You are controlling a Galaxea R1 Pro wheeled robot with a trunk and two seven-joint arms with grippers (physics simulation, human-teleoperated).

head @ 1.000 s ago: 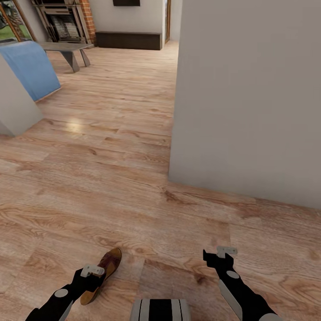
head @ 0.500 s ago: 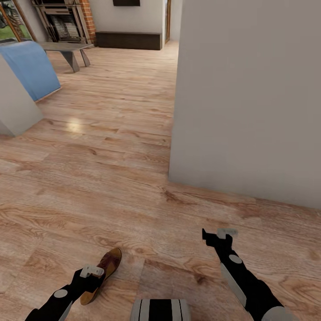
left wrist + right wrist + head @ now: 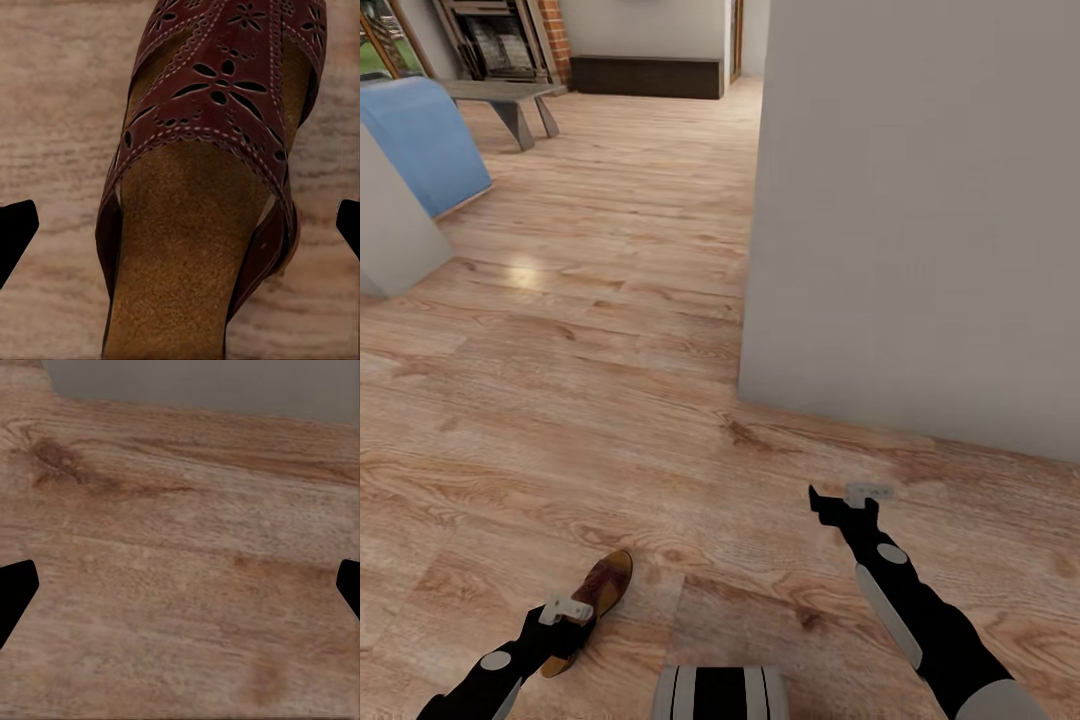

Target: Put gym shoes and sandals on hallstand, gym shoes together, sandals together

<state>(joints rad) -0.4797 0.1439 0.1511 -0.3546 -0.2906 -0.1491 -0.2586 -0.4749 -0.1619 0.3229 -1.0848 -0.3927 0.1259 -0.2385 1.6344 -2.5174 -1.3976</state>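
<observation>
over the corridor floor (image 3: 610,400), the left hand (image 3: 565,612) hangs wide open, gripping nothing, straddling a brown sandal (image 3: 592,598) that lies flat under it, while the empty, open right hand (image 3: 850,497) has reached forward since a second ago, so pickup looks imminent.

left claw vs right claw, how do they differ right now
The left claw hangs over a brown sandal; the right claw hangs over bare wood floor. The left sits nearer the robot, the right reaches farther forward. Both are open and hold nothing.
</observation>
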